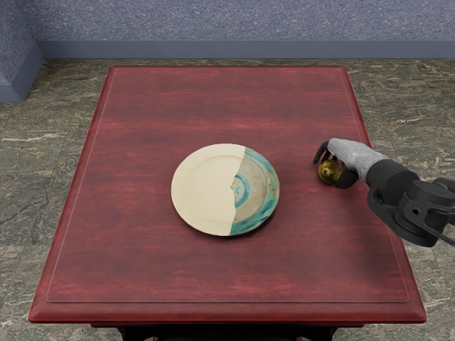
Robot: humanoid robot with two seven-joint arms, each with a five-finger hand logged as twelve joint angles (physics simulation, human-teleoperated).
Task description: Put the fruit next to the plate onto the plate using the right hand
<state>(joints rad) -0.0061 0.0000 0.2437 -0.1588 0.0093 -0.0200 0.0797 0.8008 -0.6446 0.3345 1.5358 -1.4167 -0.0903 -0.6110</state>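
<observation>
A round plate (206,188), cream on its left part and teal-and-grey on its right, lies in the middle of the red table. To its right, a small yellow-green fruit (329,170) sits on the table top, about a hand's width from the plate's rim. My right hand (333,165) comes in from the right edge and is wrapped around the fruit, its dark fingers curled over the fruit's top and sides. The fruit still seems to rest on the table. The left arm does not show.
The dark red wooden table (142,270) has a raised lip around its edge. The right forearm (409,202) crosses the table's right edge. A stone floor and a blue-grey wall surround the table.
</observation>
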